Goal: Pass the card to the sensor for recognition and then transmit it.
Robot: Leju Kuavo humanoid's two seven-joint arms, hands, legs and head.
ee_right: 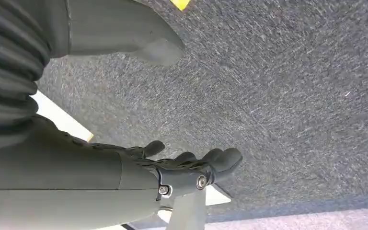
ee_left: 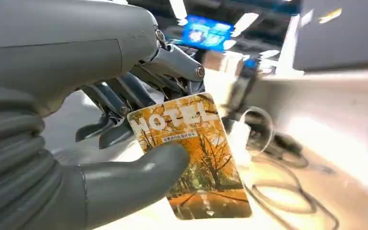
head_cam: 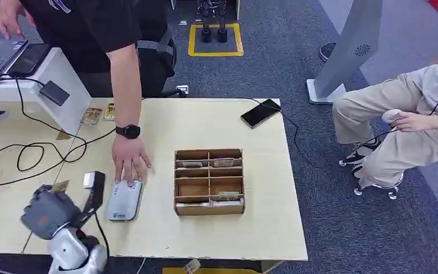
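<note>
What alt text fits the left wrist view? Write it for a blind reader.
The robot's left hand pinches an orange hotel card printed with autumn trees between its thumb and fingers. Behind it, blurred cables lie on a pale table.

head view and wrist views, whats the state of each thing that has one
card: held in the left hand, pinched under the thumb
right hand: empty, hanging over the carpet
sensor: flat on the table, a person's hand resting on it
wooden organizer: open-topped, cards in some slots
phone: screen dark, cable running across its corner
</note>
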